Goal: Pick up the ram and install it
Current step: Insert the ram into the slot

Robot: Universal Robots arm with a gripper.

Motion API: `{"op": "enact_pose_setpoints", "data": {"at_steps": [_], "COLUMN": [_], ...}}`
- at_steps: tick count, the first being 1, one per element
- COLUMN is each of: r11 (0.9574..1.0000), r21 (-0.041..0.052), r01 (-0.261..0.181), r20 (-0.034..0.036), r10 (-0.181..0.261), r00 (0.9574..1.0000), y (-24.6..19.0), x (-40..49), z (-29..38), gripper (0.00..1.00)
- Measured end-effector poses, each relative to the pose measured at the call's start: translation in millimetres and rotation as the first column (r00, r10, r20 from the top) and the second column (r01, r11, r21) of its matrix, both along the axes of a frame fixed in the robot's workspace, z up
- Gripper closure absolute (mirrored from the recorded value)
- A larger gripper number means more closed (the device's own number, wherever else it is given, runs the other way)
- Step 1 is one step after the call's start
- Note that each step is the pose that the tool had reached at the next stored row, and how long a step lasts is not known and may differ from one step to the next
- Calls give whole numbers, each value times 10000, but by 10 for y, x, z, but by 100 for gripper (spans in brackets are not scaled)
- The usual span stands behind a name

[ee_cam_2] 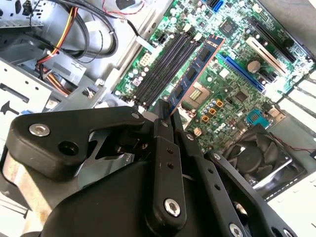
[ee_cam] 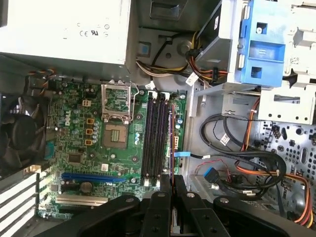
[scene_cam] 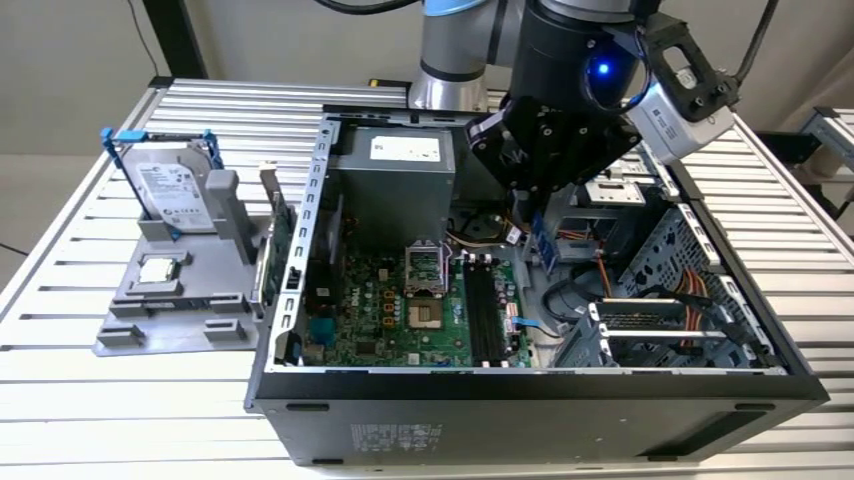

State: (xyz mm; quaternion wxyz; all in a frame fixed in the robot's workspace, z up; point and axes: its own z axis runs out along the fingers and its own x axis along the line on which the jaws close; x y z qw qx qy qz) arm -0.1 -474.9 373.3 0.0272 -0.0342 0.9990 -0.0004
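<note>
One gripper (ee_cam_2: 168,112), upper middle in the exterior view, pinched one ram (ee_cam_2: 195,73) by its end, edge-down just above four black slots (ee_cam: 154,143). One hard drive (scene_cam: 171,190) stood upper left.

You are getting open room straight above the black memory slots (ee_cam: 157,140), where the ram (ee_cam_2: 195,74) clamped in your jaws is hanging. The power supply (scene_cam: 394,170) is standing near one end, while loose cables (ee_cam: 249,160) and the drive cage (scene_cam: 681,260) are crowding one flank.

One ram (ee_cam_2: 196,69), one hard drive (scene_cam: 174,190), one open computer case (scene_cam: 534,405), perhaps four memory slots (ee_cam: 155,138).
</note>
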Motion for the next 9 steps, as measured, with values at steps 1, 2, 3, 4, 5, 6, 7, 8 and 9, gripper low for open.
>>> {"op": "enact_pose_setpoints", "data": {"at_steps": [1, 2, 3, 4, 5, 6, 7, 8, 9], "r11": [10000, 10000, 10000, 10000, 10000, 10000, 10000, 10000, 10000], "r21": [0, -1, 0, 0, 1, 3, 5, 7, 8], "r01": [4, 6, 7, 7, 8, 8, 8, 8, 8], "r20": [-4, -5, -5, -6, -6, -6, -5, -5, -5], "r10": [-4, -6, -7, -7, -8, -8, -8, -8, -8], "r00": [10000, 10000, 10000, 10000, 10000, 10000, 10000, 10000, 10000], "y": [2, 3, 3, 3, 3, 3, 3, 3, 3], "x": [0, 0, 0, 0, 0, 0, 0, 0, 0], "z": [-8, -13, -16, -15, -16, -16, -16, -16, -17], "gripper": [100, 100, 100, 100, 100, 100, 100, 100, 100]}}
